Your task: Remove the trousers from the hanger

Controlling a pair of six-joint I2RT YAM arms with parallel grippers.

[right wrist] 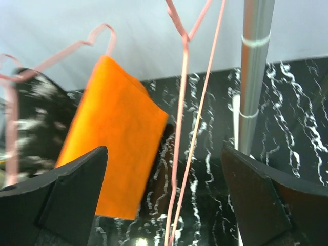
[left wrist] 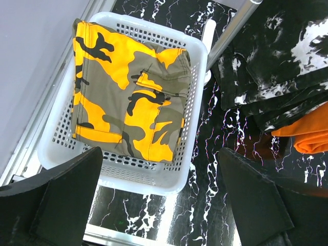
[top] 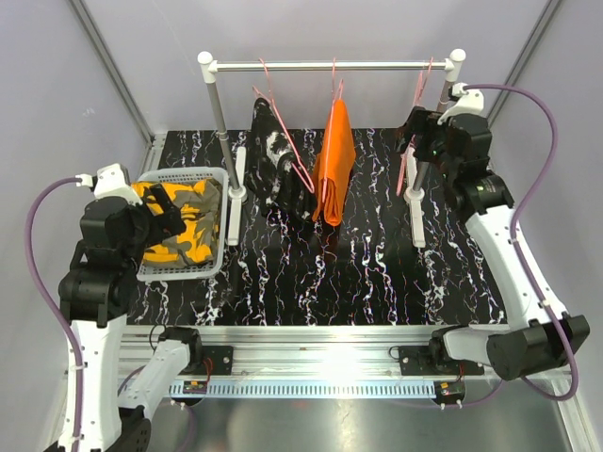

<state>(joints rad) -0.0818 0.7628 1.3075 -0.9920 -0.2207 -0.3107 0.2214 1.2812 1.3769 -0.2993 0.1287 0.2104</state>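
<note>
Where the trousers lie: camo pair (left wrist: 128,97) folded in the basket (left wrist: 154,177) at the left of the counter (top: 377,273); black pair (top: 273,165) and orange pair (top: 334,160) on pink hangers (top: 283,139) under the rail (top: 330,66), side by side at the far middle.
Progress: one pair off and two to go, by my reading.
Left pincer (left wrist: 160,154): spread and holding nothing, above the basket's near rim.
Right pincer (right wrist: 164,149): spread and holding nothing, at the far right. It faces the empty hanger (right wrist: 187,128), with the post (right wrist: 253,77) just right of that wire and the orange pair further left.
Risk, snag: reaching left for the orange pair could catch the empty hanger's wire on a finger, setting it swinging or knocking it off the rail.
Risk, hook: a sideways pull on the cloth could slide its hanger along the rail or lift the hook, so hanger and trousers fall together.
Risk, neighbour: the low edges of the black and orange pairs look close, perhaps touching. Dragging one may swing or tug the other.
Risk, grip: pinching only the outer layer of a fold may let the rest stay draped over the bar.
Risk, basket: the camo pair fills most of it, so a loosely dropped pair could hang over the rim onto the counter.
</note>
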